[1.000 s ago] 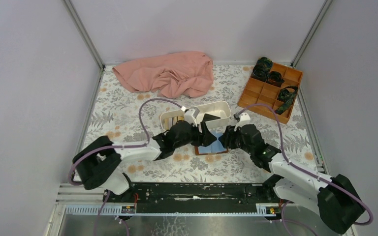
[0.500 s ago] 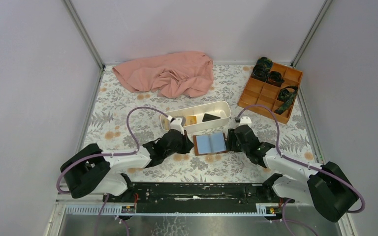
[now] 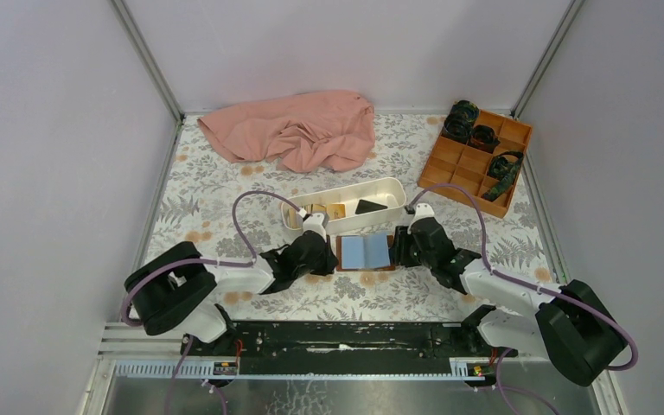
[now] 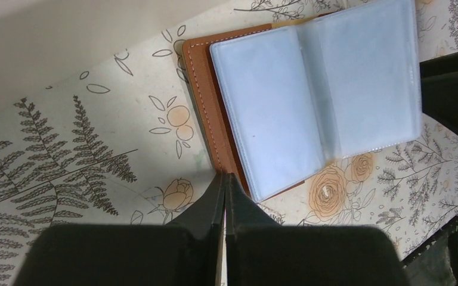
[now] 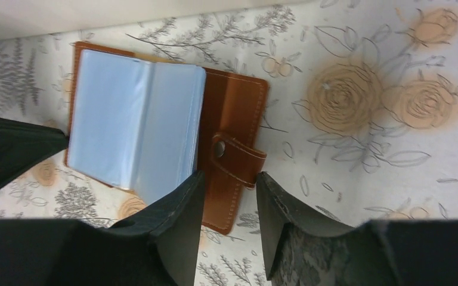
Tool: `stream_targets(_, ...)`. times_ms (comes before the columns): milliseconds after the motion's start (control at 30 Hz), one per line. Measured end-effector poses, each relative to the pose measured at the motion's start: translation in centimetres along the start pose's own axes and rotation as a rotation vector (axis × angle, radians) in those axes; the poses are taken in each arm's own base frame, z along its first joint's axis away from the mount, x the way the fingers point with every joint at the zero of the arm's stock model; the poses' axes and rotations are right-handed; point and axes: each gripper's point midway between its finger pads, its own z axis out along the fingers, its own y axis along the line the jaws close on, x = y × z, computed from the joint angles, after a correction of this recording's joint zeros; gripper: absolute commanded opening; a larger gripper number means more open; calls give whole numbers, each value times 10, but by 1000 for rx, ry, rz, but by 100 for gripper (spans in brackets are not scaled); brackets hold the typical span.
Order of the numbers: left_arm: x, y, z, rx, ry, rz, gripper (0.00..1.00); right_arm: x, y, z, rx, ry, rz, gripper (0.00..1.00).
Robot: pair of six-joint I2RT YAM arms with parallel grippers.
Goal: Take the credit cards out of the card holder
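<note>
- Brown leather card holder [image 3: 365, 252] lies open and flat on the floral table cover [image 3: 216, 186], just in front of the long white tray [image 3: 391, 184] and between the 2 grippers
- Pale blue plastic sleeves [image 4: 316, 89] are fanned across its inside; leather border shows on the left side and the near edge; cannot tell whether any card sits in the sleeves
- Snap tab [image 5: 235, 158] sticks out from the holder's right-hand edge, lying over the leather
- Left gripper [image 4: 224, 182]: fingers pressed together, the holder's leather edge pinched between them, tips at the holder's near-left corner
- Right gripper [image 5: 229, 185]: fingers [image 5: 179, 220] spread apart, holding nothing, one either side of the snap tab; the inner finger overlaps the corner of the sleeves, the outer one is over bare table cover; contact with the leather cannot be judged
- Credit cards [image 3: 335, 210] seen in the tray: at least 2 yellow-orange towards the left end, 1 black towards the right end, all flat on the tray floor
- Pink cloth [image 3: 298, 128] is bunched at the far side of the table, well apart from the holder
- Orange compartmented box [image 3: 475, 160] is at the far right, dark coiled items in 3 of its cells
</note>
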Motion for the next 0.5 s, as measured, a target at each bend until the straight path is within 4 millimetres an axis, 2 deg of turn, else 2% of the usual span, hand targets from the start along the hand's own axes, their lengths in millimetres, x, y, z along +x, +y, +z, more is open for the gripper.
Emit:
stream_targets(267,-1,-5,5,25,-10,-4,0,1,23,-3,-140,-8,18,42)
stream_targets(500,-2,-9,9,44,-18,-8,0,-15,48,-13,-269,-66,20,43)
